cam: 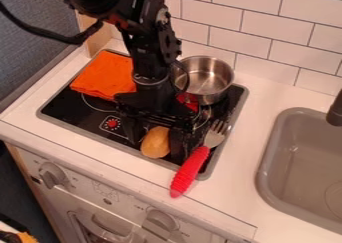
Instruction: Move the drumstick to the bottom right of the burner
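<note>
Bright, fairly even light falls on the smooth white counter (250, 129) around the black two-finger gripper (156, 138), whose dark body nearly merges with the black cooktop (63, 105) under it. Pale glints show in the round, shiny metal pot (212, 76) just behind it; deep shade lies well off toward the view's lower left.

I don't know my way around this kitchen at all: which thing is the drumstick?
Left of the grey sink is a black cooktop. Near the cooktop's front edge, look for a plump, golden-brown lump, the toy drumstick. Its smooth, rounded shape sets it apart from the red-handled fork on its right and the orange cloth farther back.
</note>
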`<control>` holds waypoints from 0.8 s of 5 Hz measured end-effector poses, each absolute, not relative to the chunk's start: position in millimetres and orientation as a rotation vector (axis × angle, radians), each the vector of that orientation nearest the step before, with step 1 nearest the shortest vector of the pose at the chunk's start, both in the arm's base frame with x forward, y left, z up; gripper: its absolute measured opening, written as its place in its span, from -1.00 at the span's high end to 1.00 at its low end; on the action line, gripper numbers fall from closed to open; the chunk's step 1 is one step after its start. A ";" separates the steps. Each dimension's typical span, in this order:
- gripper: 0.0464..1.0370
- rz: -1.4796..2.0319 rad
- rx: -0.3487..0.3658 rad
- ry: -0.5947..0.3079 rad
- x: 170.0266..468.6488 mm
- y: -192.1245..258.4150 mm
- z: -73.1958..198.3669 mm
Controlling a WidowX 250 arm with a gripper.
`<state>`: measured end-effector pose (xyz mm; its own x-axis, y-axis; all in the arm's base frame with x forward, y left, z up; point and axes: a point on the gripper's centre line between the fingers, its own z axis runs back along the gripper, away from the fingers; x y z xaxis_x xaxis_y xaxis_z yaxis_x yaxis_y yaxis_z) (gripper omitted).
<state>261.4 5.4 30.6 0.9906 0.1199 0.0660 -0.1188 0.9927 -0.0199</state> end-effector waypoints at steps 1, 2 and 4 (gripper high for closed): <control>-0.94 0.096 -0.009 -0.053 259.0 2.8 31.2; -0.93 0.070 -0.029 -0.083 258.1 -0.1 47.5; -0.93 0.052 -0.063 -0.094 263.9 -1.6 68.6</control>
